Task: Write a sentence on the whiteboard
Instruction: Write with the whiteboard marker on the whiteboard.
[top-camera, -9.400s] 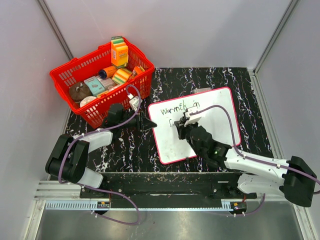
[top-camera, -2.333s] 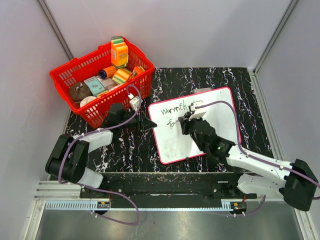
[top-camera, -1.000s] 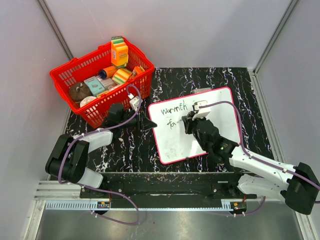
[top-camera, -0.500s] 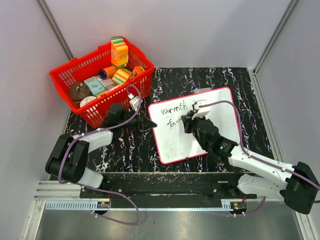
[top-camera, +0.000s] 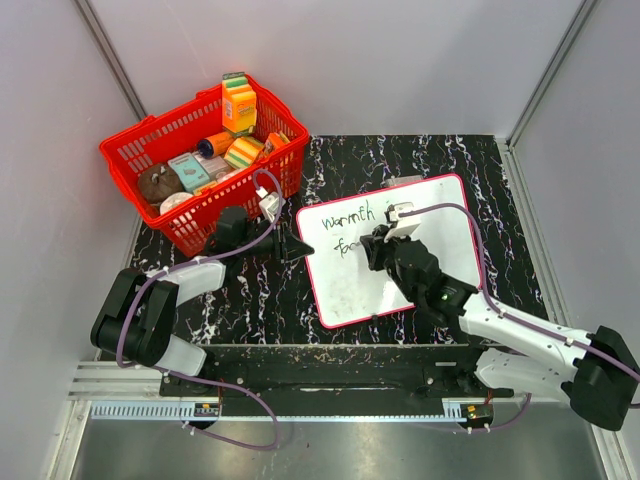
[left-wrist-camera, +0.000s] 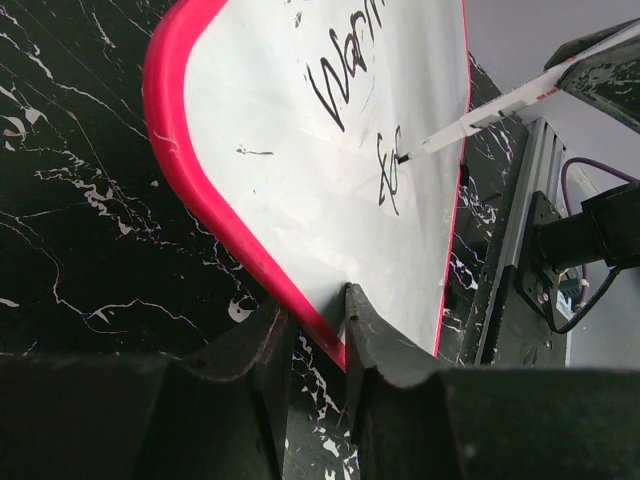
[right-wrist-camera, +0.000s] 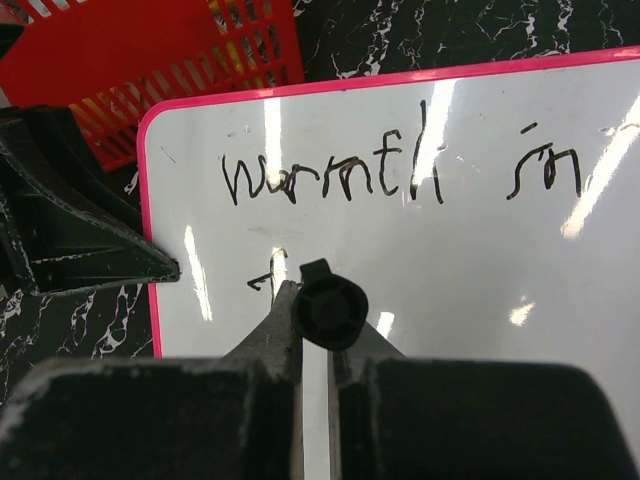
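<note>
The whiteboard (top-camera: 445, 235) is held up at a tilt over the black marbled table, right of centre. It reads "warmth in" on the top line, with a few letters begun under it (right-wrist-camera: 270, 278). My left gripper (top-camera: 300, 249) is shut on the board's left pink frame (left-wrist-camera: 230, 240); its fingers (left-wrist-camera: 365, 330) straddle the edge. My right gripper (top-camera: 372, 246) is shut on a marker (right-wrist-camera: 330, 310) held tip-down over the second line. In the left wrist view the marker (left-wrist-camera: 480, 115) is white, its tip touching the board beside the new letters.
A red basket (top-camera: 130, 150) full of groceries stands at the back left, close to the board's corner, and shows in the right wrist view (right-wrist-camera: 120, 50). A metal rail (left-wrist-camera: 520, 250) runs along the table's near edge. Grey walls enclose both sides.
Over the earlier frames the right gripper has shifted rightward along the second line, and the writing there has grown by a few strokes. The left gripper and board have not moved.
</note>
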